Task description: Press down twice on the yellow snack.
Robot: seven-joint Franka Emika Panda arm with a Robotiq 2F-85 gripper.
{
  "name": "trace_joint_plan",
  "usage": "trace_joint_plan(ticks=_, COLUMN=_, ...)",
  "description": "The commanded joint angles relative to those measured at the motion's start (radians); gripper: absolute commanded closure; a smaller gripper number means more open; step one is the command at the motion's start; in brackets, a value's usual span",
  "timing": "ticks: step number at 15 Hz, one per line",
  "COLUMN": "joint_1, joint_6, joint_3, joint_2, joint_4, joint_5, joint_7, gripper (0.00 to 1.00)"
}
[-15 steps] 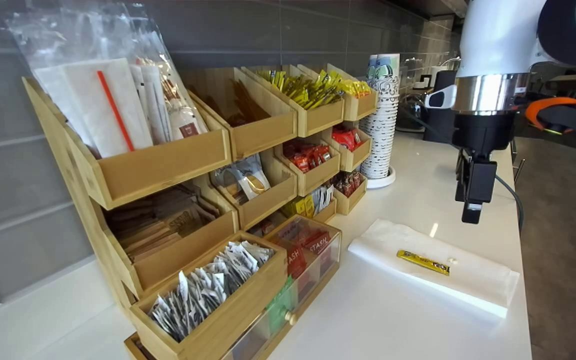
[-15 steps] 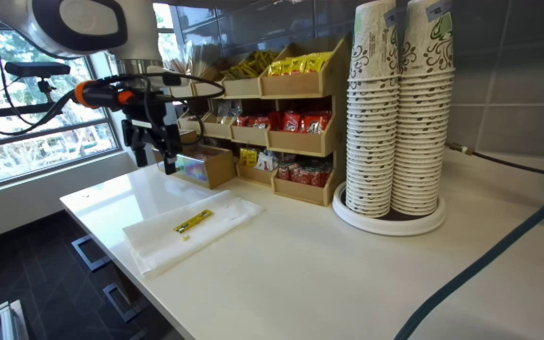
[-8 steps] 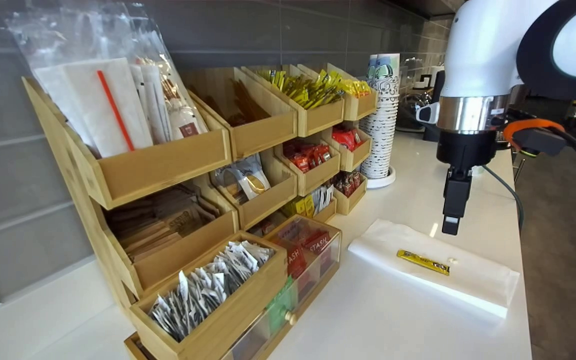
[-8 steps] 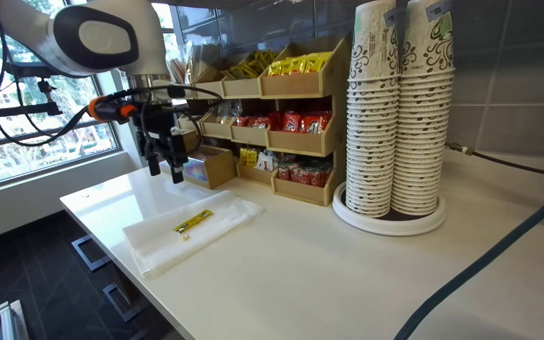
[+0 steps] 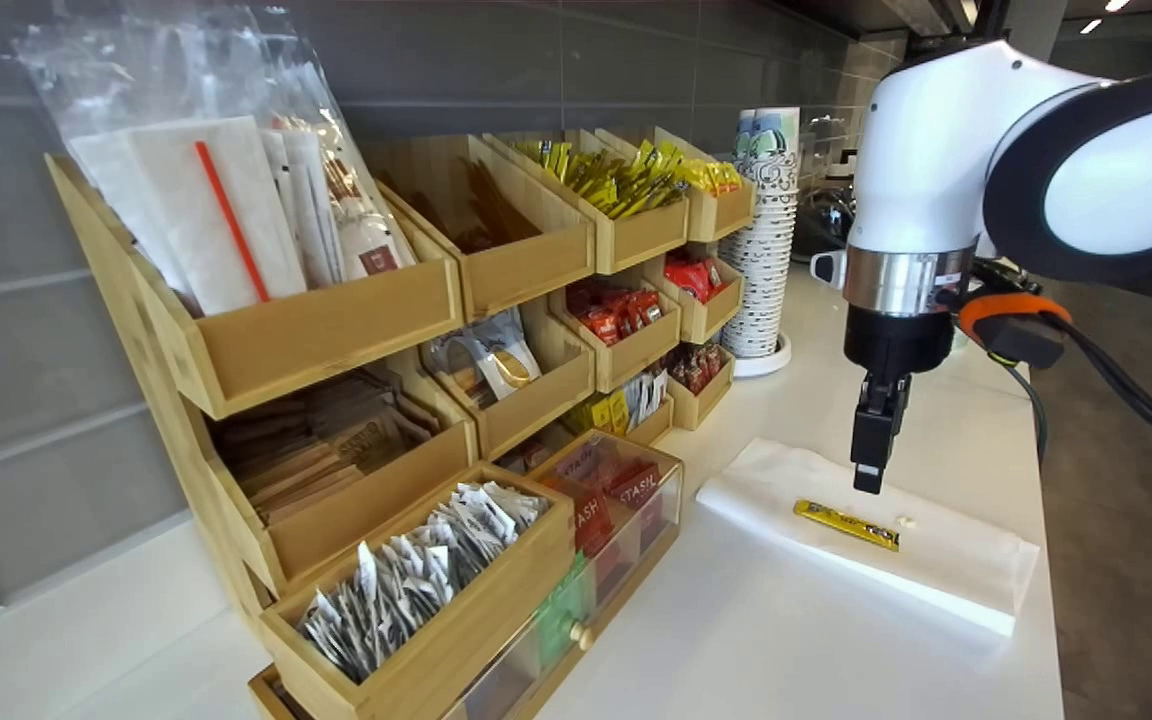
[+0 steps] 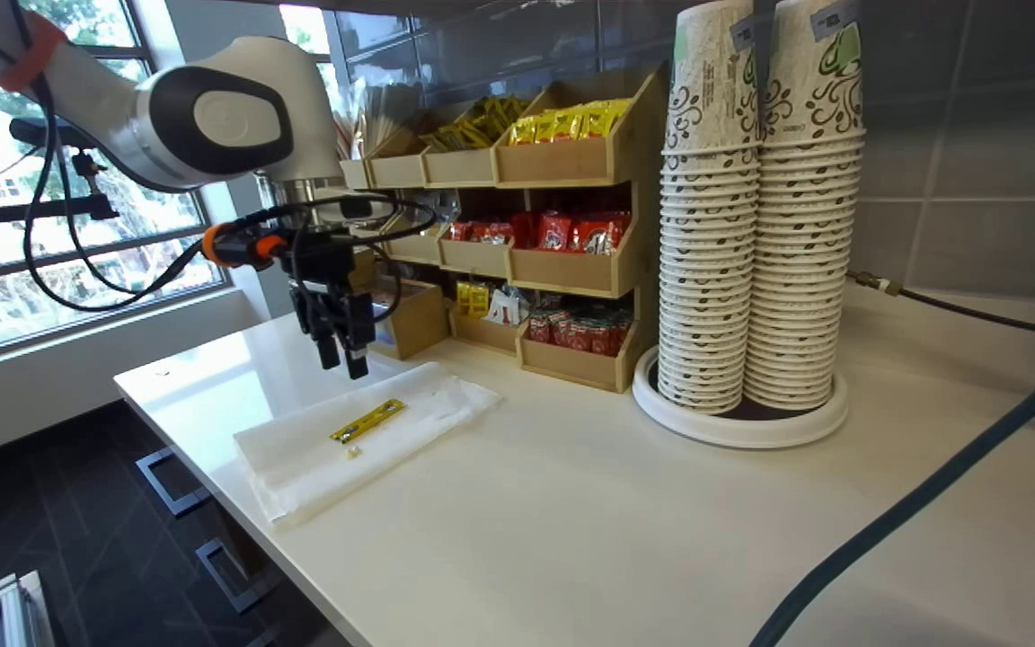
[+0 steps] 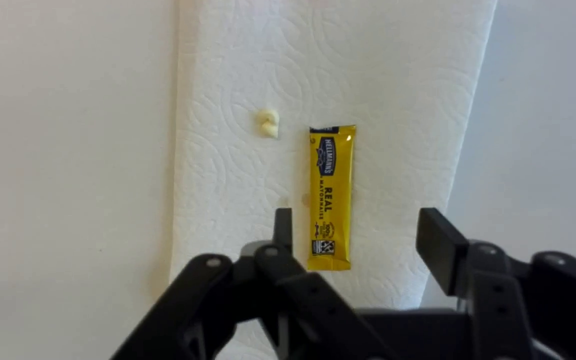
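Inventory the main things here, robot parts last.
counter: one, white, along the grey wall
paper towel: one, white, on the counter
mayonnaise packet: one, yellow, on the paper towel
blob: one, cream, on the paper towel
rack: one, tan, on the counter
sachets: many, mixed colours, in the rack
tray: one, white, on the counter
cup stacks: two, white, in the tray
hose: one, teal, in the foreground
arm: one, mostly white, above the counter
fingers: two, black, apart above the counter

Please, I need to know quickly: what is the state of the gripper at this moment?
Gripper: open, holding nothing, not touching the yellow packet below it.
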Motion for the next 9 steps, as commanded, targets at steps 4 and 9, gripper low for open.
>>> trace_joint_plan(ticks=4, joint_1=-0.006, joint_6=0.124, joint_3=0.024, joint_2=0.086, joint_4=0.018, joint_5=-0.02, joint_7=0.054, gripper=0.85)
trace_joint_plan(ticks=9, joint_1=-0.01, joint_6=0.162, joint_3=0.019, joint_2=0.108, joint_4=0.01, joint_5=-0.025, joint_7=0.081, gripper=1.0)
